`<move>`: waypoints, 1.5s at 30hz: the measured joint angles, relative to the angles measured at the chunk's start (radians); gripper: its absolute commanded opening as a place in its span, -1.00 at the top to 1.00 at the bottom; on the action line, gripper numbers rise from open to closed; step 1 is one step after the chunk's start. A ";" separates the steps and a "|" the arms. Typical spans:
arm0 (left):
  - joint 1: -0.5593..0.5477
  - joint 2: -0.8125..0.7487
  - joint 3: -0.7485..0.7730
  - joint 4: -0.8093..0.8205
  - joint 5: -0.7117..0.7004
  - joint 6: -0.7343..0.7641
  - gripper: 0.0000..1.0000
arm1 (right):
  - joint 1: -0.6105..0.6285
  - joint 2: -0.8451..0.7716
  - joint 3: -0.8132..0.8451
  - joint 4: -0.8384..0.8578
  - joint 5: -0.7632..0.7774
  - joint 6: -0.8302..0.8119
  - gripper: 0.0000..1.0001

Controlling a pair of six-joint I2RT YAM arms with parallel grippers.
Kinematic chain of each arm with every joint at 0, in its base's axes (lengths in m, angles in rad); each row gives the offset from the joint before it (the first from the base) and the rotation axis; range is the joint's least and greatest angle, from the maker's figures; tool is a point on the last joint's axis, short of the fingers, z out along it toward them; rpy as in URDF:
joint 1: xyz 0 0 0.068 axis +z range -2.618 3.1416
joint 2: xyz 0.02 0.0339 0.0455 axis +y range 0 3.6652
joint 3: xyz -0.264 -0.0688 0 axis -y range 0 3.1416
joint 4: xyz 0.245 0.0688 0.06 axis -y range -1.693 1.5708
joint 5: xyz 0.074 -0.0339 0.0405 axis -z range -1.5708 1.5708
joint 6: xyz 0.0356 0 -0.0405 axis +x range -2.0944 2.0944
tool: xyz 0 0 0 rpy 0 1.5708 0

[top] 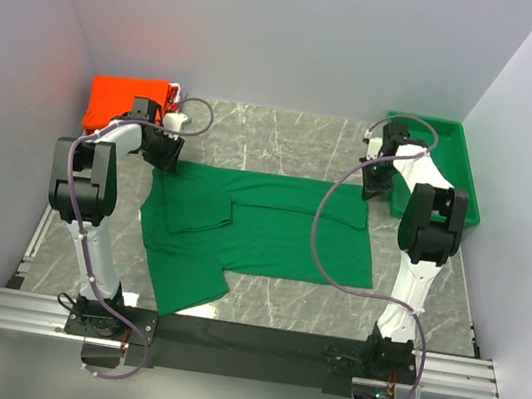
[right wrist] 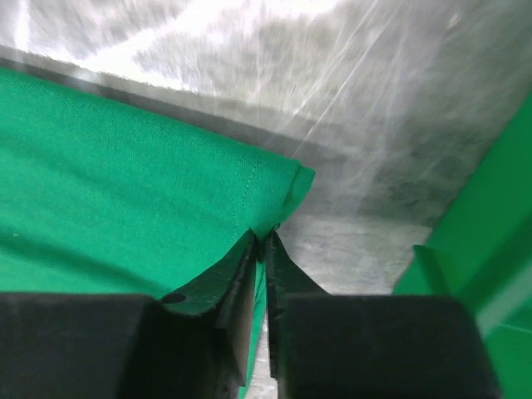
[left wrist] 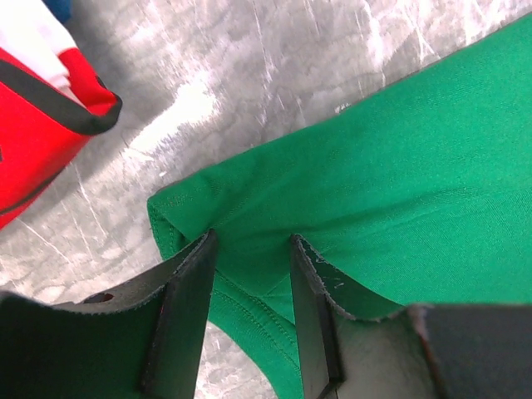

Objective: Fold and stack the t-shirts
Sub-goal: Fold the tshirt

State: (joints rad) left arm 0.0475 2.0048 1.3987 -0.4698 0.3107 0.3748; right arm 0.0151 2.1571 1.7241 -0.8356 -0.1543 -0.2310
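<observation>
Green t-shirt [top: 271, 231]: right tool [right wrist: 262, 239] pinches far corner hem; left tool [left wrist: 251, 243] half-open, straddling opposite corner.

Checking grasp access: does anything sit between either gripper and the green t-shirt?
Nothing visible does. The right gripper pinches the green t-shirt at one far corner; the left gripper straddles the other. The orange-red shirts lie aside.

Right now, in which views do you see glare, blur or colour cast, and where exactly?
Top external: sharp and evenly lit; the orange-red t-shirts cast a reddish glow on the wall beside them. Left wrist: the green t-shirt shows a crisp weave, with white glare on the marble table. Right wrist: the table's far part is blurred and glaring, and the green tray is out of focus.
</observation>
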 measured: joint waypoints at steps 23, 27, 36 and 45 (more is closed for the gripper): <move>0.002 0.018 0.029 -0.010 -0.003 0.000 0.06 | -0.001 0.080 0.077 0.004 -0.003 0.027 0.71; 0.002 0.019 0.032 -0.013 -0.003 0.000 0.06 | -0.001 0.086 0.097 0.002 -0.008 0.029 0.93; 0.002 0.025 0.040 -0.016 -0.008 0.000 0.07 | -0.001 0.086 0.105 0.010 -0.011 0.024 1.00; 0.002 0.044 0.067 -0.021 -0.022 0.000 0.12 | -0.001 0.086 0.129 0.047 0.008 0.025 1.00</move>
State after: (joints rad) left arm 0.0494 2.0487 1.4654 -0.4908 0.2890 0.3752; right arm 0.0143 2.2429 1.8526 -0.7887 -0.1463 -0.2062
